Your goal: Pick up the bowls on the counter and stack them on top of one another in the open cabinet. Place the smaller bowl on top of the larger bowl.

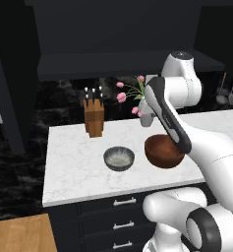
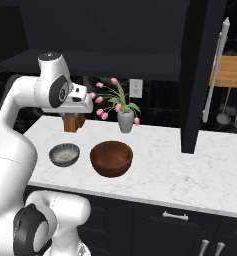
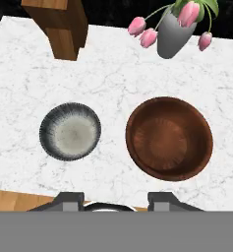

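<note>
With the jaws spread and empty at the hand view's bottom, the larger bowl (image 3: 169, 138) risked slipping from a shallow pinch on its rim.

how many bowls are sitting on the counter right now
2: the smaller bowl and the larger bowl sit side by side, apart, on the counter; neither is in the open cabinet.
</note>
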